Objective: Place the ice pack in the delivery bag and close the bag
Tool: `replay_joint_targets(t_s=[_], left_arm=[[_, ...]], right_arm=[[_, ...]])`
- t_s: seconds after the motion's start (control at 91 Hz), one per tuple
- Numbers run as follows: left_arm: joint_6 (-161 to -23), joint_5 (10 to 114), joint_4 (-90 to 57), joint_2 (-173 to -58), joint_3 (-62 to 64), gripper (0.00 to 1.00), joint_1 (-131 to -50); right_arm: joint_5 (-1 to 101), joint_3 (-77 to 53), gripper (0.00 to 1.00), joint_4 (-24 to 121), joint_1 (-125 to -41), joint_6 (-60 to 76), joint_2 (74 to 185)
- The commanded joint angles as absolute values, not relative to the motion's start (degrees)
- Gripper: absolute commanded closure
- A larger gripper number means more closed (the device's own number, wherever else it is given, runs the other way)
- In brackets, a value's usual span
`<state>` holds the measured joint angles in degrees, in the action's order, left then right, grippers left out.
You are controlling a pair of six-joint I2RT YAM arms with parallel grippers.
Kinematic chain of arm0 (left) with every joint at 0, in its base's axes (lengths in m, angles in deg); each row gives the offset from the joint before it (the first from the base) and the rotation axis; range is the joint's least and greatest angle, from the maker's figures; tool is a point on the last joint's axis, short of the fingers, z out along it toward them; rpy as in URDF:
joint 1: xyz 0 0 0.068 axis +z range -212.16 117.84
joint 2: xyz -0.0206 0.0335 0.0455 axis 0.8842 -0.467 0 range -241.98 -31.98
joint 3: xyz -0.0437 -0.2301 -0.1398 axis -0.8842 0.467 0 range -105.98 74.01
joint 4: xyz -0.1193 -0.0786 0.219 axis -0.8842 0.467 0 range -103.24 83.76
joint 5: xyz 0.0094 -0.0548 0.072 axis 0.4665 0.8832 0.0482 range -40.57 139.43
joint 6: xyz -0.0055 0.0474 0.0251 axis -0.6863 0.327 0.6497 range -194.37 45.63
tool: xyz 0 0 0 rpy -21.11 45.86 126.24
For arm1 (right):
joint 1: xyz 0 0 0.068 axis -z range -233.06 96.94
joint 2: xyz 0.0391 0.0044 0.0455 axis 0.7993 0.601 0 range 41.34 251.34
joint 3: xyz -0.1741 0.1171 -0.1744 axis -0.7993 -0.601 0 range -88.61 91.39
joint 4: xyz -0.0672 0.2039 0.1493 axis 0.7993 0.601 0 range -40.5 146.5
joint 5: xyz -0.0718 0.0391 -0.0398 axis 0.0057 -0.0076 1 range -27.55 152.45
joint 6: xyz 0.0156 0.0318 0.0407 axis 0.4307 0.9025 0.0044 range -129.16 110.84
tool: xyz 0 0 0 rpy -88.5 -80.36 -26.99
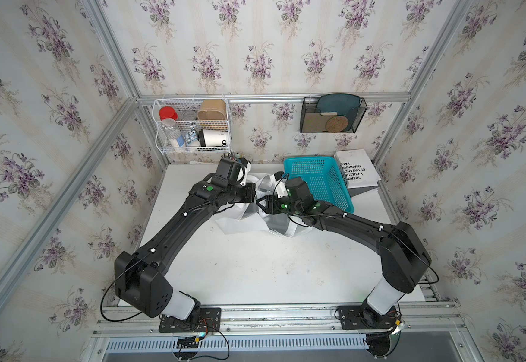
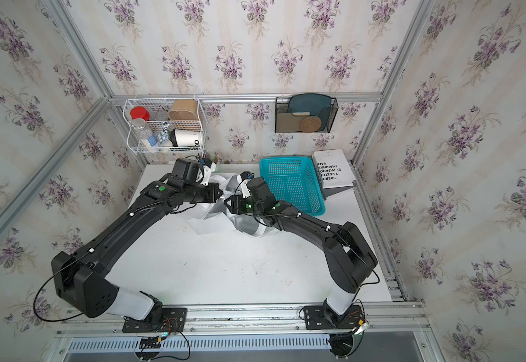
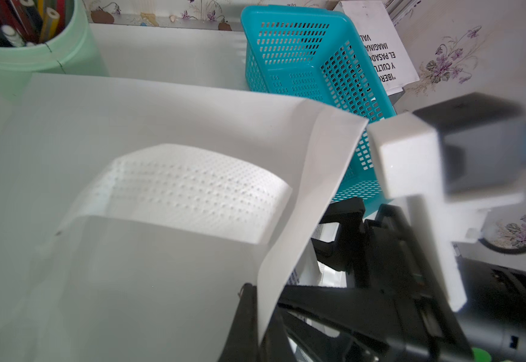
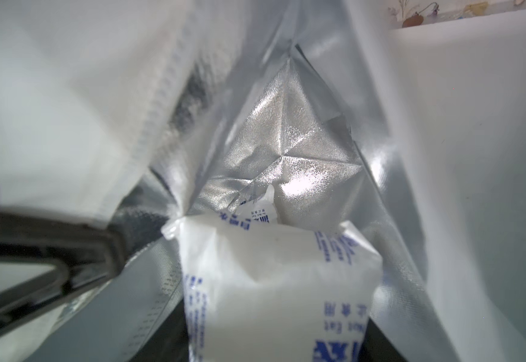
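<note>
Ice pack (image 4: 274, 282) sits pinched in my right gripper (image 1: 261, 205), jaws partly spread around its white pouch, its far end poking into the foil-lined mouth of the delivery bag (image 1: 239, 224). My left gripper (image 3: 260, 301) is clamped tight on the bag's white rim. 1 blue basket (image 1: 321, 185) stands just beside the bag.

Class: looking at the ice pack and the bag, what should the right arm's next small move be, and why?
Probably ease the ice pack a little deeper into the delivery bag. The left gripper pinches the bag's edge, holding it open; the pack's front is already inside, with bare foil lining ahead.
</note>
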<state>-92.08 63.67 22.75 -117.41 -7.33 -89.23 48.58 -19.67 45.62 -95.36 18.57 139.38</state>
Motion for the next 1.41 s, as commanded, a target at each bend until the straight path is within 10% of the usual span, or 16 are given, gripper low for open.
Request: replay_joint_targets(t_s=[0.0,0.593,1.055,1.231,1.395], left_arm=[[-92.42,64.11,20.72,-117.07,-7.03,1.00,-89.23],[-92.81,63.70,20.61,-117.24,-7.37,1.00,-88.92],[-92.91,64.07,20.73,-117.30,-8.25,1.00,-88.10],[-93.50,64.78,20.71,-117.33,-8.34,1.00,-87.92],[-95.77,64.28,22.37,-117.86,-8.94,1.00,-87.34]], right_arm=[[50.19,-18.83,0.53,44.40,-95.64,20.33,140.02],[49.91,-16.14,0.16,46.40,-96.48,20.90,140.76],[58.76,-29.94,0.14,44.85,-96.47,12.27,117.31],[68.73,-48.97,0.00,36.56,-95.20,37.60,100.17],[60.34,-50.68,0.19,43.78,-93.38,54.57,97.31]])
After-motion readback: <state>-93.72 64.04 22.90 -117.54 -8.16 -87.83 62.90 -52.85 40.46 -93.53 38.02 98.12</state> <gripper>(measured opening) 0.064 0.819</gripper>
